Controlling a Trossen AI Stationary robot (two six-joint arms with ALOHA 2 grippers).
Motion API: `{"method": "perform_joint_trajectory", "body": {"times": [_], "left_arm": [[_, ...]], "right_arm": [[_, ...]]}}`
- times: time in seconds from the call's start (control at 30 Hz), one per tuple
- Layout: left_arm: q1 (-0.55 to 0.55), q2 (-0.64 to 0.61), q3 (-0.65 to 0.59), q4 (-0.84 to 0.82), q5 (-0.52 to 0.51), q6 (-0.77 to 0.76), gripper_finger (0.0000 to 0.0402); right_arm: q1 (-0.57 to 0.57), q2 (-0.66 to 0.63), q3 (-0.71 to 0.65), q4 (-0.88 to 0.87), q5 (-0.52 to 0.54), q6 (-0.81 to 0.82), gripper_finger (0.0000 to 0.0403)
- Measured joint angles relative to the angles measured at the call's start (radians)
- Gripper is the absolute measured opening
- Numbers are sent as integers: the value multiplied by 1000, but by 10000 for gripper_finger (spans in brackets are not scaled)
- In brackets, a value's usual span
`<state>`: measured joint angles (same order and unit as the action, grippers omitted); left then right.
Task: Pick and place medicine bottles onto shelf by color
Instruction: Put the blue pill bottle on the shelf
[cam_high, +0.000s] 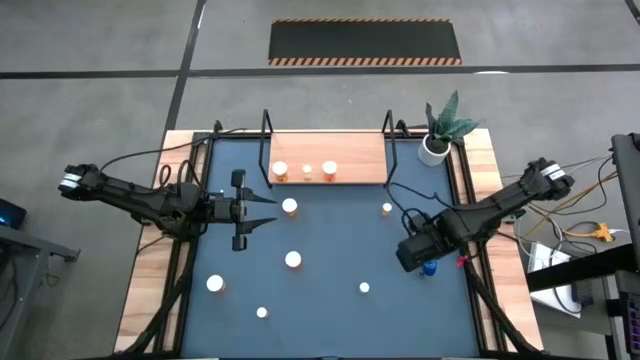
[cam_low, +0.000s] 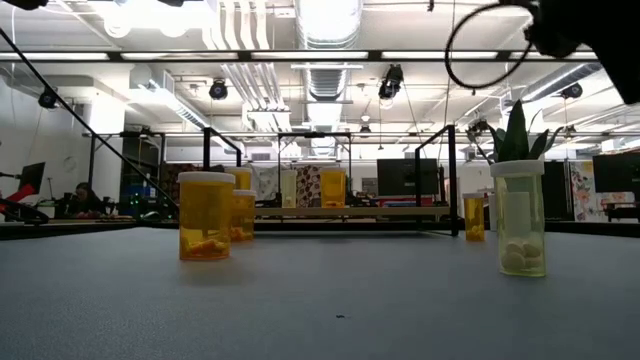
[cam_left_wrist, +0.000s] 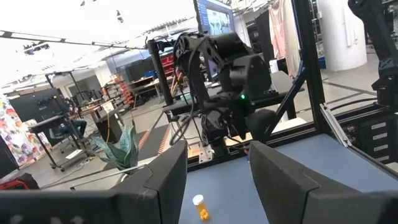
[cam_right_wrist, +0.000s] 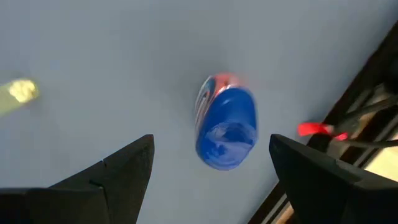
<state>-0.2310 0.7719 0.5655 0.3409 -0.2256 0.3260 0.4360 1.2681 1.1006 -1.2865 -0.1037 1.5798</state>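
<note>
The light-wood shelf (cam_high: 350, 150) stands at the mat's far edge with two orange bottles and a small clear one between them on it, all white-capped. Several more orange bottles stand on the mat (cam_high: 293, 260) (cam_low: 205, 215). The blue bottle (cam_high: 430, 268) (cam_right_wrist: 227, 121) sits on the mat near its right edge, its blue cap facing the right wrist camera. My right gripper (cam_right_wrist: 211, 140) hovers above the blue bottle, open, with a finger on either side and clear of it. My left gripper (cam_high: 272, 212) (cam_left_wrist: 217, 155) is level at the mat's left-centre, open, its tips just short of an orange bottle (cam_high: 289, 207).
A white plant pot (cam_high: 434, 148) stands at the far right corner beside the shelf's black wire frame (cam_high: 392, 140). A red clamp and cables (cam_right_wrist: 317, 129) lie at the mat's right edge next to the blue bottle. A small orange bottle (cam_high: 387, 209) stands between the arms.
</note>
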Motion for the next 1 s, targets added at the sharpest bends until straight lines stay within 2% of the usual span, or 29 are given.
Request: {"method": "perform_joint_trajectory", "body": {"times": [0.2, 0.4, 1.0], "left_arm": [[0, 0, 0, 0, 0, -1, 157], [0, 0, -1, 0, 0, -1, 157], [0, 0, -1, -1, 0, 0, 157]], "right_arm": [[12, -2, -105, 117, -54, 29, 309], [18, -4, -139, 108, -69, 37, 309], [18, -4, -89, 70, -61, 27, 309]]}}
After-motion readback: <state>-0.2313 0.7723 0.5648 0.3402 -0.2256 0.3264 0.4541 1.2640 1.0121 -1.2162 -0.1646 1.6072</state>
